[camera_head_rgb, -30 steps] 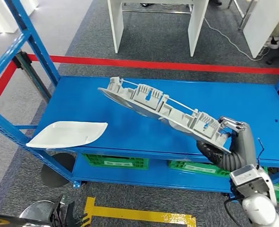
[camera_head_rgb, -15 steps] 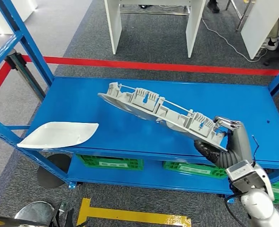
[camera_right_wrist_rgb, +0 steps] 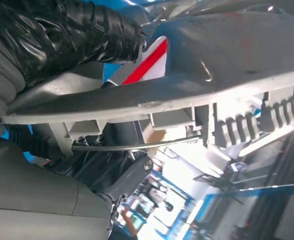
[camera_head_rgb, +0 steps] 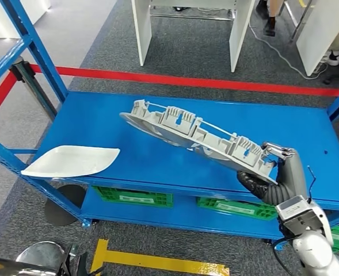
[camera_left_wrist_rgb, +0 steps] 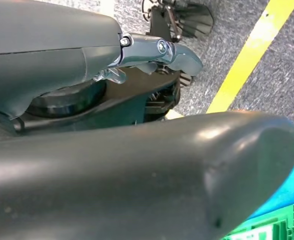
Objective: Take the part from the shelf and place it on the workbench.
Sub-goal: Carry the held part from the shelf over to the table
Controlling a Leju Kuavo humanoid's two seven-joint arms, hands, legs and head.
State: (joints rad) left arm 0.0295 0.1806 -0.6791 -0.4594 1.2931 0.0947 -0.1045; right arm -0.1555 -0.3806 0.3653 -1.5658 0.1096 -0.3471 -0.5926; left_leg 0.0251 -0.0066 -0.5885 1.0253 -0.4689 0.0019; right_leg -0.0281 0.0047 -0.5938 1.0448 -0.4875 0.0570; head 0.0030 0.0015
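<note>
A long grey ribbed plastic part (camera_head_rgb: 193, 135) hangs tilted above the blue shelf (camera_head_rgb: 115, 126), its far end higher over the shelf's middle. My right hand (camera_head_rgb: 276, 175) grips its near end at the shelf's front right, thumb on top and dark fingers under it. Up close in the right wrist view, the part (camera_right_wrist_rgb: 198, 80) runs across the frame with my right hand (camera_right_wrist_rgb: 43, 60) wrapped around it. My left hand (camera_left_wrist_rgb: 145, 170) hangs low over the floor, its thumb large in the left wrist view and other fingers showing too.
A flat white panel (camera_head_rgb: 72, 161) lies on the shelf's front left corner, overhanging the edge. Green crates (camera_head_rgb: 132, 197) sit on the lower shelf. Blue uprights (camera_head_rgb: 33, 49) frame the left side. Red tape (camera_head_rgb: 202, 81) crosses the grey carpet behind; yellow tape (camera_head_rgb: 159, 264) lies near my feet.
The view has shifted slightly. The part stays tilted in my right hand, which has barely moved.
</note>
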